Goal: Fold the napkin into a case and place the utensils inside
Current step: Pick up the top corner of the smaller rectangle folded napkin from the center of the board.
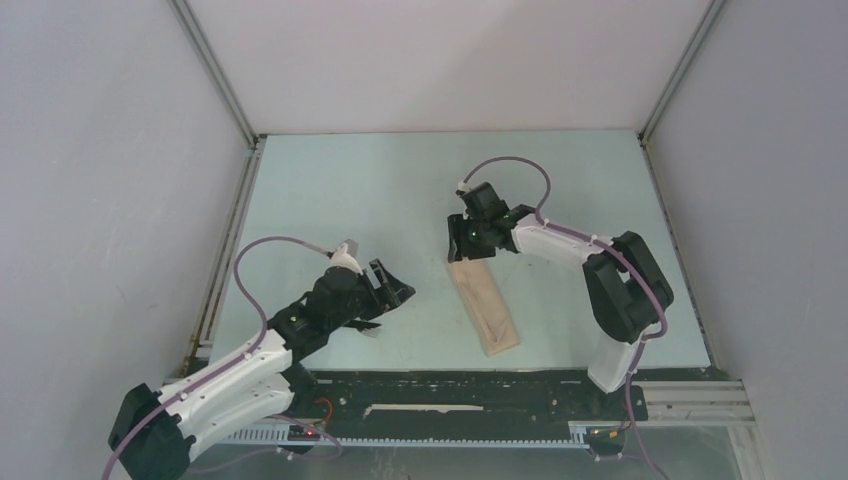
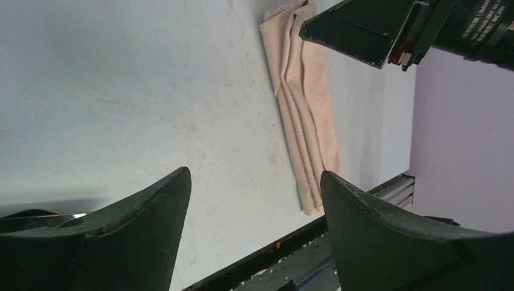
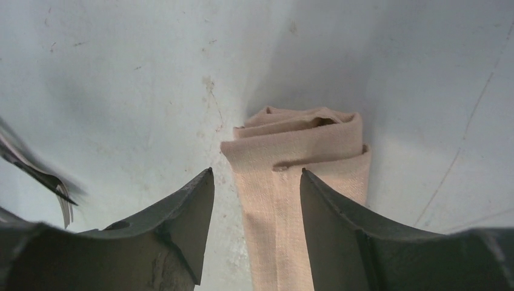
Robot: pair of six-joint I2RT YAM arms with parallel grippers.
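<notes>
The tan napkin (image 1: 487, 310) lies folded into a long narrow strip on the pale table, running from the centre toward the near edge. It also shows in the left wrist view (image 2: 306, 103) and the right wrist view (image 3: 291, 145). My right gripper (image 1: 462, 245) (image 3: 256, 170) is open and empty, hovering over the strip's far, bunched end, with its right finger above the cloth. My left gripper (image 1: 400, 290) (image 2: 254, 171) is open and empty, left of the napkin. A dark fork (image 3: 57, 189) with pale tines shows blurred at the left edge of the right wrist view. The other utensils are not clearly visible.
A black rail (image 1: 450, 385) runs along the table's near edge. Grey enclosure walls with metal posts (image 1: 215, 75) bound the table on the left, back and right. The right gripper's fingers (image 2: 363, 30) show at the top of the left wrist view.
</notes>
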